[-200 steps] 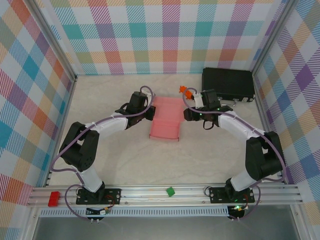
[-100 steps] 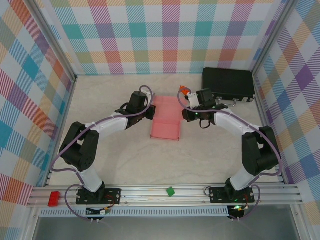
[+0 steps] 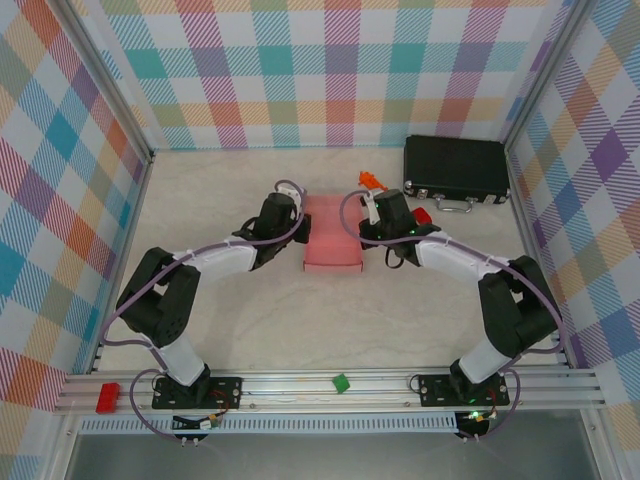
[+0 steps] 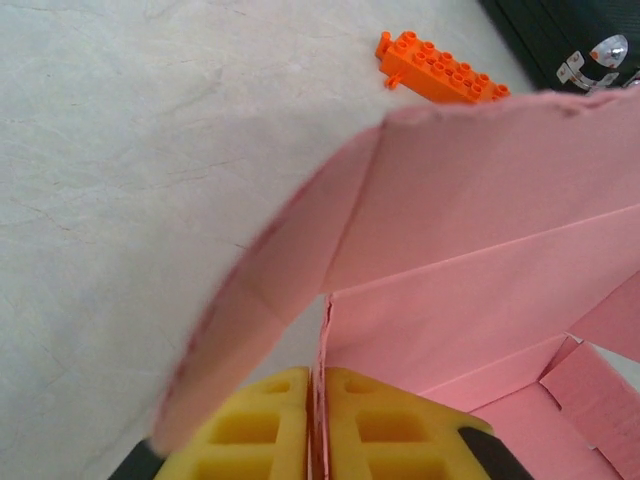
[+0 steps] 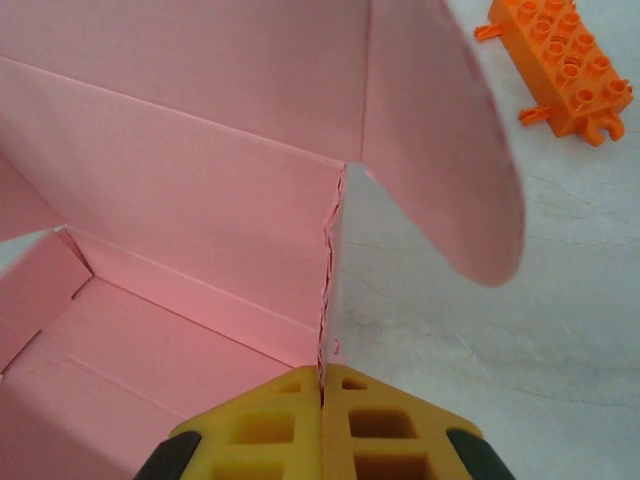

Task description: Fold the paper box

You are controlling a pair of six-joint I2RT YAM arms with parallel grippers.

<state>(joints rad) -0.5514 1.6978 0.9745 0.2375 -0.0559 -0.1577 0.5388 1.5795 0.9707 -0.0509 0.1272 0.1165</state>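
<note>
The pink paper box lies half-formed at the table's middle, its side walls raised. My left gripper is at its left side. In the left wrist view its yellow fingers are shut on the upright edge of the box's left wall, a rounded flap curling out to the left. My right gripper is at the right side. There the gripper pinches the thin edge of the box's right wall, with a rounded flap hanging to the right.
A black hard case sits at the back right. An orange brick lies just behind the box, and a small red bit is beside the right arm. A green block and a red block rest on the front rail.
My right gripper has moved left to the box's right wall and shut on it. The box has drawn narrower and shorter, and the left gripper has turned slightly in place.
</note>
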